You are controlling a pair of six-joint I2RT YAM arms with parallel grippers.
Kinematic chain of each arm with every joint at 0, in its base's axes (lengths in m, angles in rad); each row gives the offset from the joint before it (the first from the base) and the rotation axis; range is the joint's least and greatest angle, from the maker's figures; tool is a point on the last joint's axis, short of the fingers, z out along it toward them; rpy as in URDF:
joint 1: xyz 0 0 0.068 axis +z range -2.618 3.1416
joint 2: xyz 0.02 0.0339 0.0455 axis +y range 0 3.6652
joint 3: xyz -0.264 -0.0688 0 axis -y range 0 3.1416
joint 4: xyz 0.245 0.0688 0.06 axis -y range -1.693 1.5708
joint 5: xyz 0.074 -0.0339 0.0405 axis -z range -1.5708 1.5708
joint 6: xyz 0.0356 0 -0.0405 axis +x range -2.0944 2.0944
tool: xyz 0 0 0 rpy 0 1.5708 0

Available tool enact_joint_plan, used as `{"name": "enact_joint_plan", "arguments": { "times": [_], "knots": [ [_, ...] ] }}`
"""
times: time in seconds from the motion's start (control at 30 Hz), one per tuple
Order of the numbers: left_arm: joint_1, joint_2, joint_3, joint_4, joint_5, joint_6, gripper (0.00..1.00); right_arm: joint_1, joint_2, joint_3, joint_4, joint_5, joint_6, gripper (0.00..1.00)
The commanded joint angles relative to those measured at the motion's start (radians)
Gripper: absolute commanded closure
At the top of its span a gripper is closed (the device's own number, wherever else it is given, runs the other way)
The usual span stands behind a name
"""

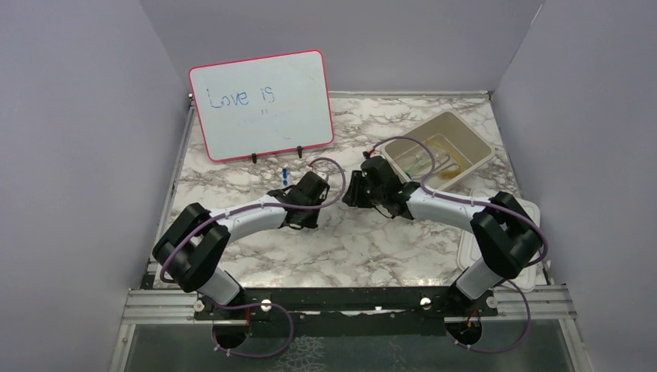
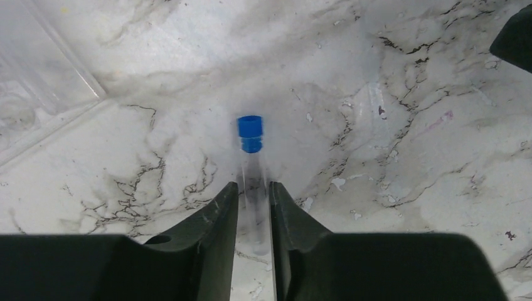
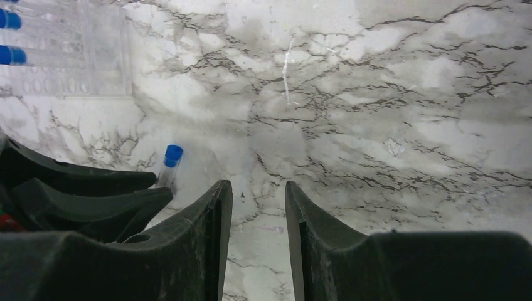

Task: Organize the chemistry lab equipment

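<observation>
A clear tube (image 2: 253,188) with a blue cap (image 2: 250,133) sits lengthwise, between the left hand's (image 2: 253,187) closing fingers, cap end pointing forward. More blue-capped tubes (image 3: 11,55) lie side by side in a clear rack (image 3: 75,56).

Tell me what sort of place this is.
Likely a staged robot test cell rather than a working lab: a marble-patterned table boxed in by plain lilac walls, two arms bolted at its near edge, and lab props such as a blue-capped tube and a beige tub of items.
</observation>
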Motion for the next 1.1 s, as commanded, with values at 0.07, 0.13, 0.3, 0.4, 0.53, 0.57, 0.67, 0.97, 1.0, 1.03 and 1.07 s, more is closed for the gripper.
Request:
{"name": "enact_joint_plan", "arguments": {
  "times": [0.07, 0.13, 0.3, 0.4, 0.53, 0.57, 0.67, 0.97, 1.0, 1.03, 1.07],
  "knots": [
    [-0.042, -0.001, -0.023, -0.030, -0.074, -0.031, 0.81, -0.020, 0.016, -0.022, 0.077, -0.125, 0.024, 0.59],
    [-0.048, 0.003, -0.026, -0.031, -0.074, -0.031, 0.82, -0.021, 0.023, -0.026, 0.088, -0.147, 0.025, 0.59],
    [-0.057, 0.012, -0.025, -0.028, -0.073, -0.035, 0.78, -0.022, 0.046, -0.020, 0.090, -0.175, 0.028, 0.59],
    [-0.062, 0.011, -0.022, -0.025, -0.086, -0.035, 0.86, -0.022, 0.050, -0.020, 0.094, -0.188, 0.033, 0.59],
    [-0.070, -0.032, -0.020, -0.011, -0.095, -0.029, 0.94, -0.027, 0.046, -0.018, 0.106, -0.228, 0.047, 0.59],
    [-0.071, -0.052, -0.022, -0.003, -0.089, -0.024, 0.95, -0.030, 0.040, -0.019, 0.117, -0.256, 0.054, 0.59],
    [-0.073, -0.125, -0.028, 0.029, -0.062, -0.013, 0.95, -0.036, 0.030, -0.021, 0.153, -0.332, 0.083, 0.59],
    [-0.073, -0.354, -0.092, 0.138, 0.036, 0.012, 0.95, -0.038, 0.018, 0.044, 0.246, -0.507, 0.168, 0.50],
    [-0.073, -0.368, -0.093, 0.141, 0.036, 0.012, 0.95, -0.038, 0.015, 0.052, 0.257, -0.526, 0.170, 0.49],
    [-0.073, -0.379, -0.094, 0.143, 0.038, 0.013, 0.95, -0.038, 0.012, 0.056, 0.269, -0.538, 0.174, 0.48],
    [-0.073, -0.388, -0.093, 0.142, 0.037, 0.013, 0.95, -0.038, 0.007, 0.057, 0.281, -0.546, 0.179, 0.48]
  ]
}}
